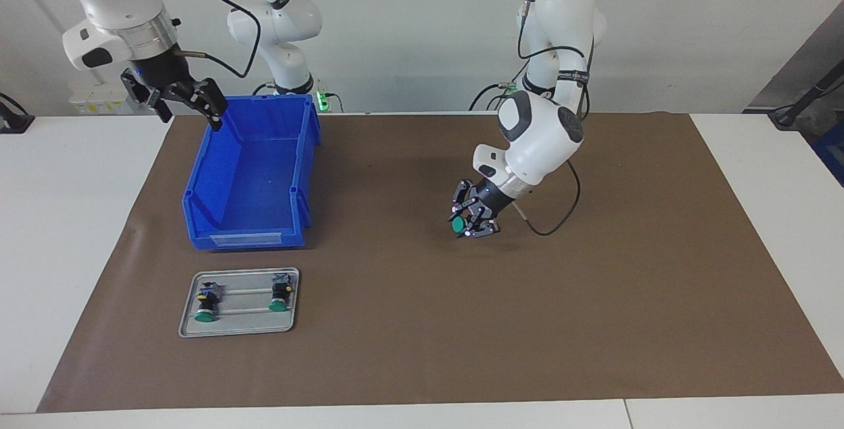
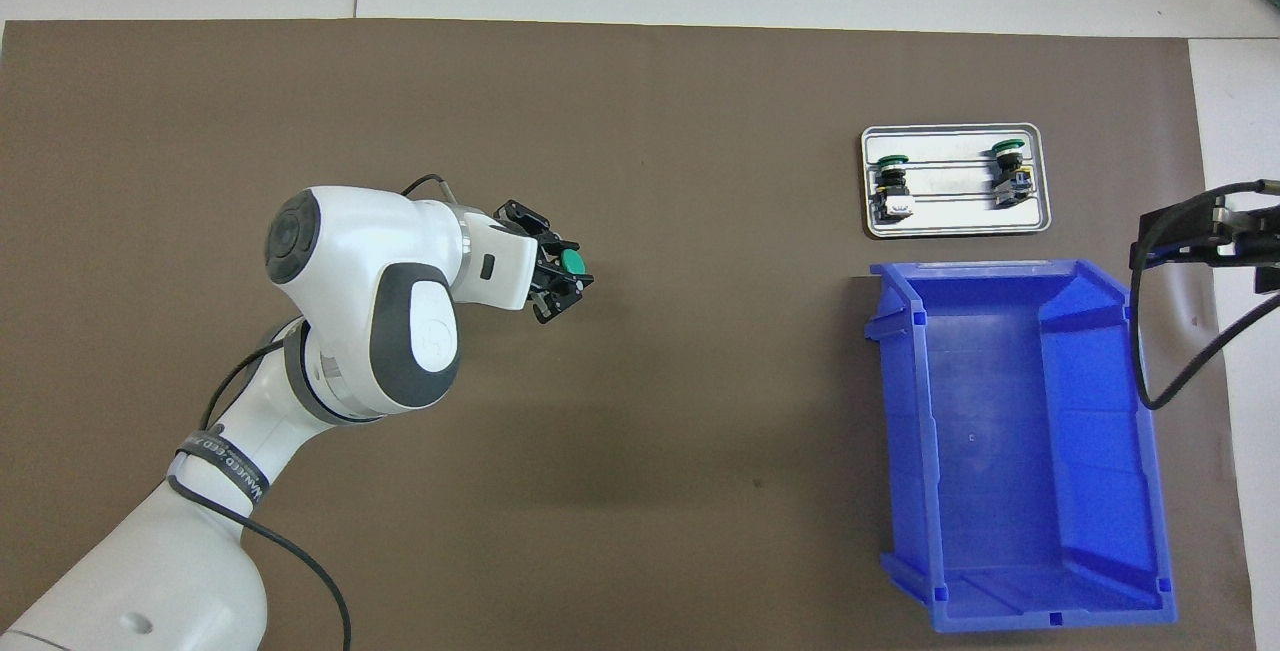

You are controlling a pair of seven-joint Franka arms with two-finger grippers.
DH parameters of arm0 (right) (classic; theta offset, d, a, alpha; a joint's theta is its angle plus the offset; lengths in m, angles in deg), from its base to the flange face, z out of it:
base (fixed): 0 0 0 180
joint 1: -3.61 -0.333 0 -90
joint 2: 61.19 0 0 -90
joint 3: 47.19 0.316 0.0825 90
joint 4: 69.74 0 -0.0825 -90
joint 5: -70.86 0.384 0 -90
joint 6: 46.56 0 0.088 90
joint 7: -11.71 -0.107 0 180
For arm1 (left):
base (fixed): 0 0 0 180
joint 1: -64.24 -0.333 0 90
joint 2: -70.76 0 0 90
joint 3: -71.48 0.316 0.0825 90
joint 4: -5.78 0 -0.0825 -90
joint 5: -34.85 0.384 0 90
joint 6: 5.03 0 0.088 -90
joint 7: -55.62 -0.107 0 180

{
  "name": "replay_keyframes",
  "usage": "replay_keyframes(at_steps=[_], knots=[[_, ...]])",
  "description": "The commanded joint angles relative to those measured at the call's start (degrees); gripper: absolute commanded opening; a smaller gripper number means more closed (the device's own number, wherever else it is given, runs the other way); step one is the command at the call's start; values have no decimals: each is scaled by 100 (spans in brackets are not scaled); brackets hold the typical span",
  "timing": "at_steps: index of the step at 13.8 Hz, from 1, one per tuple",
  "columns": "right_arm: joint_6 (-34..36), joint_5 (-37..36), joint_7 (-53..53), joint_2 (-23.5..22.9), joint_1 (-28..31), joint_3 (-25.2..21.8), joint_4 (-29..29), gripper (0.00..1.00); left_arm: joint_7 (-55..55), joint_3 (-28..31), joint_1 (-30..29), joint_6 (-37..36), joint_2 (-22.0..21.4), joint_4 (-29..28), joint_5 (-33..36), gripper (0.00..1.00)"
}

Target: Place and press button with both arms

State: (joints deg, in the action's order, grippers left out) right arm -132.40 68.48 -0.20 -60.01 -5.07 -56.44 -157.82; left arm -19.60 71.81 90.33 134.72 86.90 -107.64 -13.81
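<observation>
Left hand (image 1: 469,221) pinching button (image 1: 457,225) above mat (image 1: 422,323), right hand (image 1: 188,101) spread, waiting

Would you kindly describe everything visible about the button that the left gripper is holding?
The button is a small push-button switch with a round, flat green cap that looks like plastic; its body is mostly hidden between the fingers. The left gripper is shut on it and holds it tilted in the air over the bare brown mat, near the table's middle, the cap pointing away from the wrist. Nothing but the gripper touches it. Whether the cap is pressed in cannot be told.
</observation>
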Motion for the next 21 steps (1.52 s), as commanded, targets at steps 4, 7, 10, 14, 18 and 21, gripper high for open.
replay_keyframes(at_steps=[4, 7, 10, 14, 18, 21], knots=[[-100, 9, 127, 164, 24, 29, -192, 100, -2703, -42, -815, -604, -497, -970, -2469, 0], [-100, 9, 127, 164, 24, 29, -192, 100, -3882, -42, -1106, -1090, -506, -1295, -3717, 0], [-100, 9, 127, 164, 24, 38, -192, 100, -5183, -42, -1351, -1870, -462, -1716, -4870, 0], [-100, 9, 127, 164, 24, 29, -192, 100, -6293, -25, -1519, -2627, -576, -2402, -5847, 0], [-100, 9, 127, 164, 24, 38, -192, 100, -6820, -7, -1686, -3041, -726, -2974, -5866, 0], [-100, 9, 127, 164, 24, 38, -192, 100, -6962, 10, -1686, -3068, -735, -3072, -5866, 63]])
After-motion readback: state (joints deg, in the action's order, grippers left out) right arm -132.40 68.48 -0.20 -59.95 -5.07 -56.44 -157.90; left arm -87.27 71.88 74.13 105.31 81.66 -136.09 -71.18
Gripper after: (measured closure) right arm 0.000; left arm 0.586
